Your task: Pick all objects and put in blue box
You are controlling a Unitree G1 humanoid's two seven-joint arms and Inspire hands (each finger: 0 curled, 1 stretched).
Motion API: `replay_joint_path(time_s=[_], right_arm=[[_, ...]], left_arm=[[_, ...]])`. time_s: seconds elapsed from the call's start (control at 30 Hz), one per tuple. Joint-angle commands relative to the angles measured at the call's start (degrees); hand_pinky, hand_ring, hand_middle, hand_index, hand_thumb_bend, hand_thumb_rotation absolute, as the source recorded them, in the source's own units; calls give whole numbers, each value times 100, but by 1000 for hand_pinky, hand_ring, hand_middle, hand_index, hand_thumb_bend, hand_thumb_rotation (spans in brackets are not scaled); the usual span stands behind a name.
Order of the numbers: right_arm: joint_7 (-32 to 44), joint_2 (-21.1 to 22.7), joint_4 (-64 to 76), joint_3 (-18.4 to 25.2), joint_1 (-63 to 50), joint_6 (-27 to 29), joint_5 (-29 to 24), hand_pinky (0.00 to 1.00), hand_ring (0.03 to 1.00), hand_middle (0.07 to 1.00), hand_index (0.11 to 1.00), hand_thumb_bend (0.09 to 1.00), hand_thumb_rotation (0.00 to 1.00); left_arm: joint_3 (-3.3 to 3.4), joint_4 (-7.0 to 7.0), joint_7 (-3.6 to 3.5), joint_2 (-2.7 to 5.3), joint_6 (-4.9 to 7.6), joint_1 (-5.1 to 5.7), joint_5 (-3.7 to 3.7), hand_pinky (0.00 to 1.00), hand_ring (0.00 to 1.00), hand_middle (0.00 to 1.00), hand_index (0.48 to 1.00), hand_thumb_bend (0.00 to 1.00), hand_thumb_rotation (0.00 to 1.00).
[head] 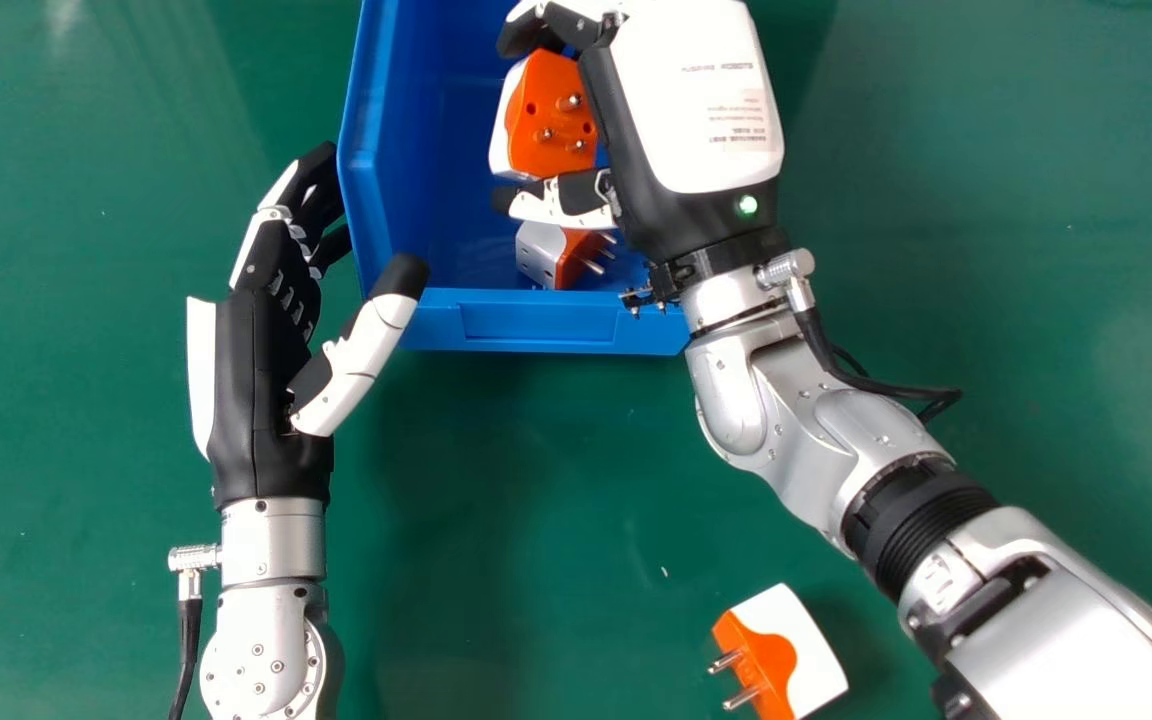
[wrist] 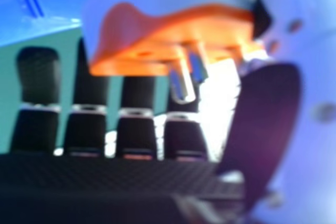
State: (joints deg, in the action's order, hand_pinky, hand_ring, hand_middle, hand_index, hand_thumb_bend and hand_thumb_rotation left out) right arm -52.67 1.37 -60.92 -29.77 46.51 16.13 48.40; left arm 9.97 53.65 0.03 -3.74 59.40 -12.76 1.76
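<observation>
Above the blue box [head: 556,322], my right hand [head: 691,110] is shut on an orange and white plug adapter [head: 548,115], its pins facing up in the head view. In the right hand view the same adapter [wrist: 173,30] sits between the fingers and thumb of my right hand [wrist: 137,136]. A second orange and white adapter [head: 544,252] lies inside the box near its front wall, partly under the thumb. On the table, a third adapter [head: 786,650] lies at the lower right. Beside the box's left wall, my left hand [head: 271,380] is open, holding nothing.
The green table [head: 536,520] extends around the box. The box's left wall [head: 364,170] stands close to my left fingers, and my right forearm [head: 836,450] crosses the table from the lower right, passing above and right of the loose adapter.
</observation>
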Motion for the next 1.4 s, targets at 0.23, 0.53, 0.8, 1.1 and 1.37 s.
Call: replay_joint_path(time_s=[0.23, 0.53, 0.8, 1.1, 1.37], right_arm=[[-247, -59, -381, -225, 250, 149, 31, 326, 438, 500, 532, 494, 0], [-256, -109, -612, -508, 252, 47, 201, 351, 451, 497, 516, 499, 0], [-303, -159, -914, -750, 241, 5, 265, 336, 449, 500, 522, 497, 0], [-216, -127, -1057, -742, 280, -70, 230, 318, 442, 502, 536, 494, 0], [119, -159, -1100, -734, 329, -452, 202, 316, 442, 499, 538, 494, 0]], left_arm=[[-18, -27, -39, 2, 106, -30, 8, 830, 863, 845, 833, 818, 502], [-16, -24, -85, -12, 111, -33, 31, 824, 863, 846, 833, 816, 497], [-10, -27, 7, -16, 119, -37, -41, 824, 862, 846, 832, 815, 499], [-21, -20, 36, -12, 113, -57, -69, 817, 859, 843, 829, 818, 503], [-15, -9, 37, -28, 112, -88, -74, 818, 859, 842, 829, 821, 505]])
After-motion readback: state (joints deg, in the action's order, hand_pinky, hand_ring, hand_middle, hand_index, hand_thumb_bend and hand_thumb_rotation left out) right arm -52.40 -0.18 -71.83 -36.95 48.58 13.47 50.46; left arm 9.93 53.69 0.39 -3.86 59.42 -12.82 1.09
